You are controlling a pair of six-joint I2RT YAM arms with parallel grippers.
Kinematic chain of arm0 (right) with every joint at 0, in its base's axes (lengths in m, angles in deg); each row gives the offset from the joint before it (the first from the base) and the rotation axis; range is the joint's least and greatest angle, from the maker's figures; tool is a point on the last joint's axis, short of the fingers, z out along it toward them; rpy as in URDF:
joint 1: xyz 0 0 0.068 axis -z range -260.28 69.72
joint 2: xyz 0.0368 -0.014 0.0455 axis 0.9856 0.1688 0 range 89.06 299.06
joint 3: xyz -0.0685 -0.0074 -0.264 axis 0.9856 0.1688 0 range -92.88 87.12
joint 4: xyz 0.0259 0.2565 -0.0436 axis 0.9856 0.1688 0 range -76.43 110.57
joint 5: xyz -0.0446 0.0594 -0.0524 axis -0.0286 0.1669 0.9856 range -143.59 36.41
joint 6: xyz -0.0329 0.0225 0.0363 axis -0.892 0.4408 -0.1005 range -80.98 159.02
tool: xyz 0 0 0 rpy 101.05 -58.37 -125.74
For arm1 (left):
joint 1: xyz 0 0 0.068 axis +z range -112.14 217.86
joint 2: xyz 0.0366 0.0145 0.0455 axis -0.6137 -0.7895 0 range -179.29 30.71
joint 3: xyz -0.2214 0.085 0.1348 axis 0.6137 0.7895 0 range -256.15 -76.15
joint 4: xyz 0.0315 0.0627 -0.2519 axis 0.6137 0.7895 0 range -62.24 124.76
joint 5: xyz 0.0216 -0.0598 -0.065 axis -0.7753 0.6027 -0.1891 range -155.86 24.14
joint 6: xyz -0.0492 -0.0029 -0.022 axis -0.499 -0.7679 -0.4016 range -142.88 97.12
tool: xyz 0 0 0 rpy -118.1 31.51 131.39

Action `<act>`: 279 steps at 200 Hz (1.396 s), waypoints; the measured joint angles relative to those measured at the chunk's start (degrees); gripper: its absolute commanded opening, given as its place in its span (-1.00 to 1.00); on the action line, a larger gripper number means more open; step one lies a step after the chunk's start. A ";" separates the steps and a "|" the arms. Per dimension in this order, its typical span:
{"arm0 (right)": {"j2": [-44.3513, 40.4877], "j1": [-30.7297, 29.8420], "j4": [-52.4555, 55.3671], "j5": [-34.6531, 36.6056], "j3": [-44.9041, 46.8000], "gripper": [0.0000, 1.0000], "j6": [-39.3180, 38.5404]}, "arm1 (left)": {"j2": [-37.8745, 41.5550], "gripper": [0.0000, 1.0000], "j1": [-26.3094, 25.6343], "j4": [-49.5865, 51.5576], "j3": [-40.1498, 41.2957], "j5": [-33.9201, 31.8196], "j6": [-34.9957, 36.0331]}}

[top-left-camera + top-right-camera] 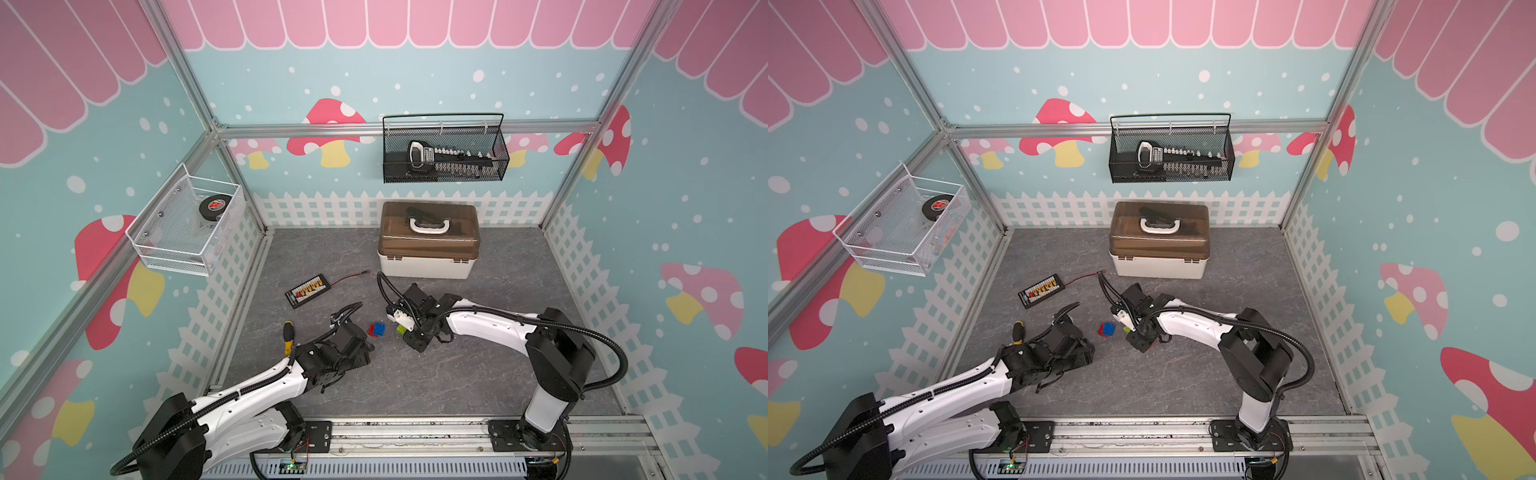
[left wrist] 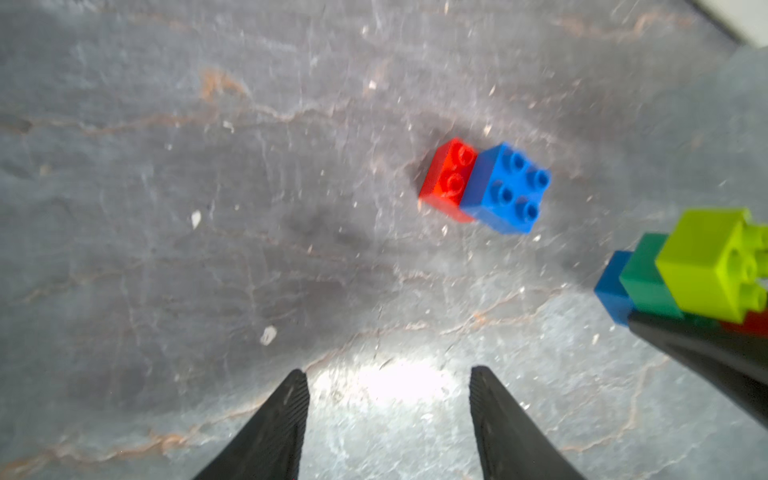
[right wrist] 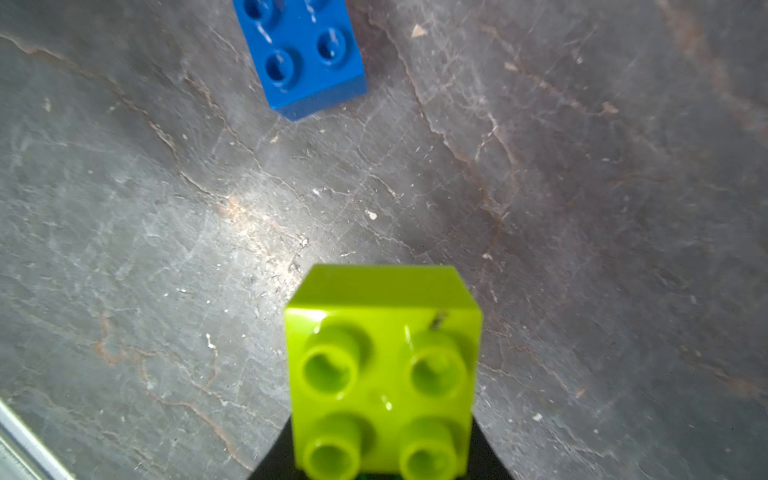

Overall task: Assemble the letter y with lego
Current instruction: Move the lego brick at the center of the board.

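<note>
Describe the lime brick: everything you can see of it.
The lime brick is a square block of glossy plastic with four hollow round studs and a small dark mark near one edge. Its studs face the right wrist camera. It sits on one end of a dark green brick, with a blue brick on that brick's other side and a red brick alongside. The right gripper is shut on this stack; which brick its fingers pinch is hidden.

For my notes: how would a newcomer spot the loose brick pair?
On the grey table before the brown-lidded box, look just ahead of the left pincer. The brick pair lies free, blue over red, unlike the lime-topped stack in the right pincer.
</note>
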 measured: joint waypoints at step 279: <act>-8.70 1.95 -0.96 1.66 5.33 -0.39 1.05 | -27.52 -0.27 14.51 -15.37 -10.64 14.86 10.38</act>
